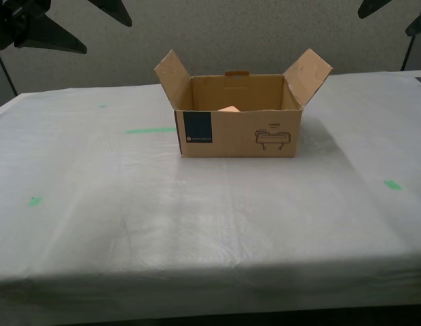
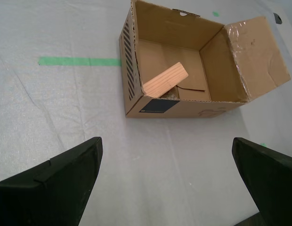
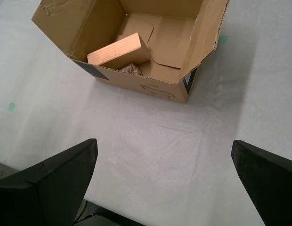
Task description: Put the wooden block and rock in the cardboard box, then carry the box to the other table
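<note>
The box (image 1: 238, 125) sits on the cloth table (image 1: 197, 217), block (image 2: 165, 79) and rock (image 3: 131, 69) inside, ahead of our first gripper (image 3: 165, 183) and second gripper (image 2: 167, 181), both wide open, empty, about equally near.

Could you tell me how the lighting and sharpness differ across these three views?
Exterior view: soft, slightly hazy, the cardboard box casting a shadow toward that view's right. Both wrist views: sharper on the wooden block, with dark, featureless fingers in the foreground.

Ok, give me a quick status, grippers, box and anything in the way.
Both grippers open, empty. Cardboard box on the cloth table, wooden block and rock inside. Nothing in the way.
</note>
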Controlling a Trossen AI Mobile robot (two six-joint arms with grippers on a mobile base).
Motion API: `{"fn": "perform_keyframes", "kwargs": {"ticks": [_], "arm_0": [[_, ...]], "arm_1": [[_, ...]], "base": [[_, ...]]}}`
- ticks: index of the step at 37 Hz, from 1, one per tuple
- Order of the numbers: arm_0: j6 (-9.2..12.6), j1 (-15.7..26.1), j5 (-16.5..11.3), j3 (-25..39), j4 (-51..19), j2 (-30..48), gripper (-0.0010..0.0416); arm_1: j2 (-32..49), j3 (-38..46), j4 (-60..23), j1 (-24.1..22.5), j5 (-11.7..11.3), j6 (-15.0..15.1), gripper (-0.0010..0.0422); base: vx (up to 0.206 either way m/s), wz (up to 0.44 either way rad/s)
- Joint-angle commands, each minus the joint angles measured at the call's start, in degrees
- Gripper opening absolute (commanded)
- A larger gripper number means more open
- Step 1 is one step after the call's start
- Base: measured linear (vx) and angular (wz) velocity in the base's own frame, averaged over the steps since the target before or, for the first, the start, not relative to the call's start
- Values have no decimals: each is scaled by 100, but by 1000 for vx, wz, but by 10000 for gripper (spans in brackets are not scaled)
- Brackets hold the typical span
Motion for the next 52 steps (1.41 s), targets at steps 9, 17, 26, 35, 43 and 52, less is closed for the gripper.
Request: {"fn": "perform_keyframes", "kwargs": {"ticks": [9,17,26,35,43,52], "arm_0": [[24,4,15,-9,118,-7,396],[22,4,15,-11,114,-7,396],[28,4,15,-11,118,-7,397],[24,4,15,-9,114,-7,397],[22,4,15,-11,116,-7,397],[22,4,15,-9,116,-7,397]], "arm_1": [[0,7,44,0,-15,-42,375],[0,7,44,0,-17,-66,375],[0,7,42,2,-11,-61,375],[0,7,44,4,-11,-61,375],[0,7,42,11,-11,-61,375],[0,7,42,11,-11,-61,375]], "base": [[0,0],[0,0],[0,0],[0,0],[0,0],[0,0]]}}
